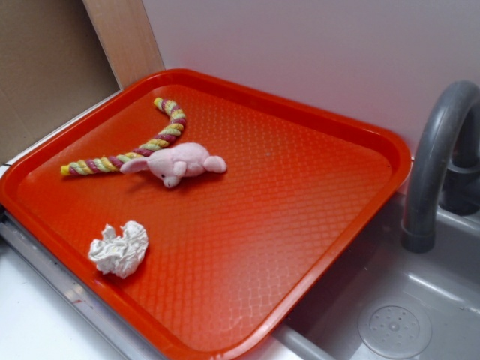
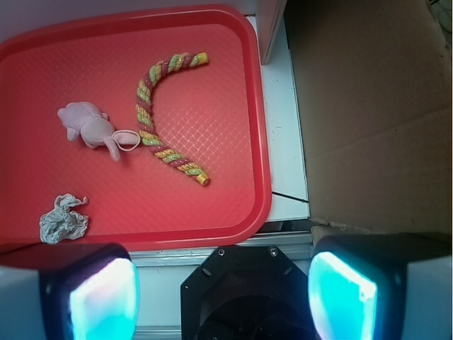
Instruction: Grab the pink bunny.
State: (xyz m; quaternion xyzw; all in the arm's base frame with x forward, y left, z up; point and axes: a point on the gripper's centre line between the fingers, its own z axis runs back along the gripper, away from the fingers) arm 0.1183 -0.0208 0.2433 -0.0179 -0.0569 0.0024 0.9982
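The pink bunny [image 1: 180,162] lies on its side on the red tray [image 1: 315,202], at the tray's left part. In the wrist view the bunny [image 2: 88,126] is in the upper left, one ear touching the yellow-and-maroon braided rope [image 2: 159,113]. My gripper [image 2: 223,294] is open and empty, its two glowing cyan pads [image 2: 106,301] far apart. It hangs high above the tray's edge and counter, well away from the bunny. The gripper does not show in the exterior view.
The braided rope [image 1: 135,146] curves just behind the bunny. A white tissue wad [image 1: 120,249] lies near the tray's front left, also in the wrist view [image 2: 64,219]. A grey faucet [image 1: 435,165] and sink [image 1: 390,315] stand right. Cardboard [image 2: 375,106] lies beside the tray.
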